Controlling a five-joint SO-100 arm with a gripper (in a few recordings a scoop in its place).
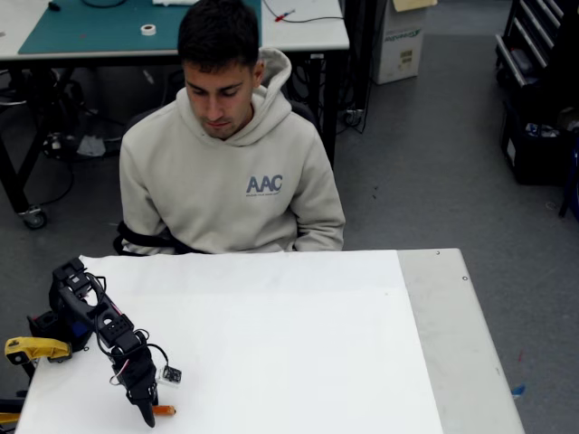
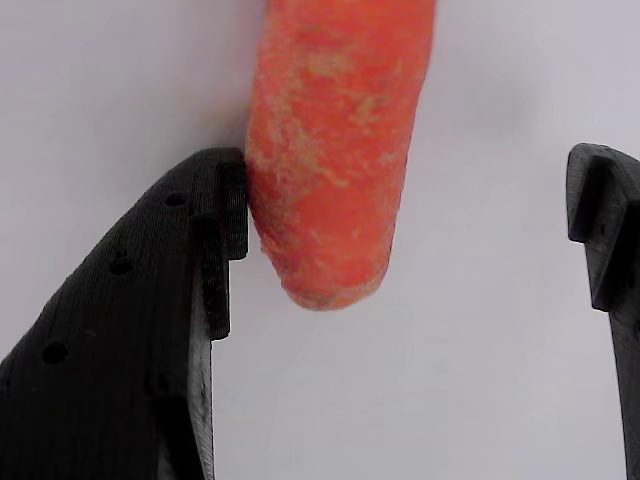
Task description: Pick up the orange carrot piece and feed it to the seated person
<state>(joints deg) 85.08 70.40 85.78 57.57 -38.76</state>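
Count: one black two-finger pincer point(image 1: 147, 414), one short orange carrot piece point(image 1: 164, 410), one seated person in a light beige hoodie with blue "AAC" on the chest point(image 1: 232, 172), one white tabletop point(image 1: 298, 353).

You've got the pincer tip-down at the tabletop's near-left corner in the fixed view. The carrot piece lies flat on the tabletop, just right of the pincer tip, close enough that you can't separate touching from beside there.

Wrist view settles it: pincer point(image 2: 400, 260) is spread wide apart, nothing clamped. The carrot piece point(image 2: 335, 150) sits between the two fingers, hard over to the left one; the left finger point(image 2: 140, 330) touches its side near the rounded end. The right finger point(image 2: 605, 240) is well apart from it, with bare white tabletop point(image 2: 480, 350) in the gap. The carrot piece's rounded end points toward the camera; its other end runs out of the top of the frame. The skin looks rough with pale flecks.

Only the fixed view gives you the arm's pose, the person and the room. The person sits behind the far edge of the tabletop, well apart from the pincer, up and to its right, head bowed toward the tabletop. There's a yellow clamp part point(image 1: 34, 348) to the left of the pincer, beside the arm's base.
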